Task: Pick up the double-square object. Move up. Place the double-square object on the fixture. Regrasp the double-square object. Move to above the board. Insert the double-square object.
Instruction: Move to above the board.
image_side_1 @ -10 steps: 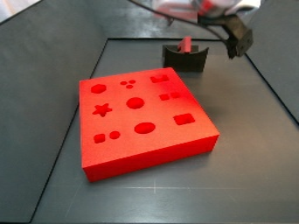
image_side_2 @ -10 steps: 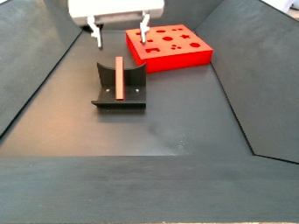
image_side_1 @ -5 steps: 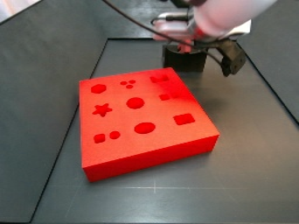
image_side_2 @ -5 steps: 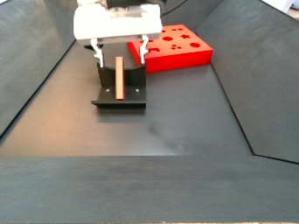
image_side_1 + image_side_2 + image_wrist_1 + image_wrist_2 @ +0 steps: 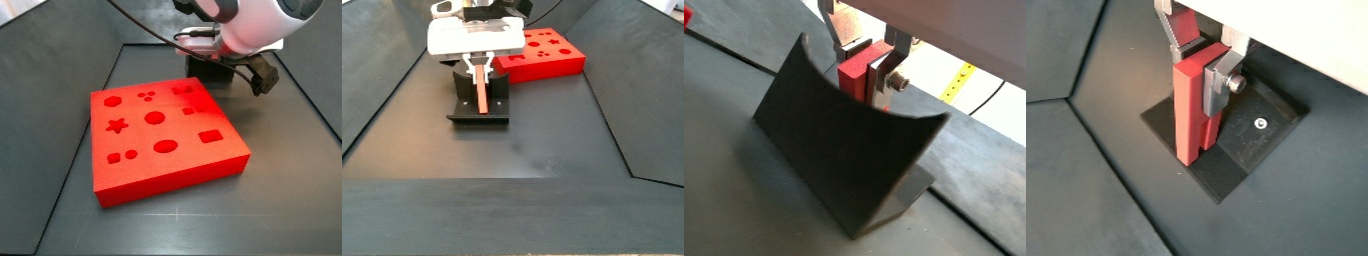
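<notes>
Two fingers (image 5: 1223,70) clamp the double-square object (image 5: 1192,110) on the fixture (image 5: 1240,150).

Gripper (image 5: 1197,52) down at the fixture (image 5: 1247,150): silver metal fingers (image 5: 1223,72), matt-looking. Red block (image 5: 1192,110) looks smooth matt plastic, fixture's matt black, board (image 5: 167,139) same matt red.

Double-square object (image 5: 1192,108): red. Fixture (image 5: 842,152): dark grey-black. Board (image 5: 163,136): bright red, with darker shaped cut-outs. Gripper (image 5: 1200,58), at the object's upper end over the fixture: silver fingers (image 5: 1224,72), white body. Floor (image 5: 529,140): dark grey.
</notes>
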Tool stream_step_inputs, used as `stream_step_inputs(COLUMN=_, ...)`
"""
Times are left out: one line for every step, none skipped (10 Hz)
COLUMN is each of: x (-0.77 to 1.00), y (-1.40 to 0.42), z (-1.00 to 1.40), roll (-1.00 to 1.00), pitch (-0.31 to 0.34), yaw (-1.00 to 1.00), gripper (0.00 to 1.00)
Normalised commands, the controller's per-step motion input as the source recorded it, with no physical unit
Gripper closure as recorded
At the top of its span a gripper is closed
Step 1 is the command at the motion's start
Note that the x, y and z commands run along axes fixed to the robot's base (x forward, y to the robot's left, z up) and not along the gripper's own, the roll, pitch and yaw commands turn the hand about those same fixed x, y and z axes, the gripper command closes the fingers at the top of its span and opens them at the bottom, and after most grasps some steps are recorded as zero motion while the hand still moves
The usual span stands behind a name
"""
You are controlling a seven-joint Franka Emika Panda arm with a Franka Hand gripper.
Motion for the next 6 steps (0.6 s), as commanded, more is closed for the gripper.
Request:
stream_step_inputs(x=0.09, y=0.08, z=1.0, roll=-0.33, pitch=-0.149, yaw=0.37, gripper=1.0)
stream_step_inputs(x=0.08, y=0.08, z=1.0, roll=-0.26, pitch=-0.179, yaw=0.27, gripper=1.0)
stream_step_inputs(x=0.08, y=0.07, z=1.0, roll=-0.15, pitch=-0.222, yaw=0.14, gripper=1.0)
stream_step_inputs(x=0.07, y=0.07, z=1.0, roll=-0.1, pitch=-0.227, yaw=0.08, gripper=1.0)
stream_step_inputs(x=0.07, y=0.07, z=1.0, roll=-0.06, pitch=-0.201, yaw=-0.01, gripper=1.0)
stream_step_inputs(x=0.06, y=0.07, z=1.0, roll=-0.05, pitch=-0.18, yaw=-0.05, gripper=1.0)
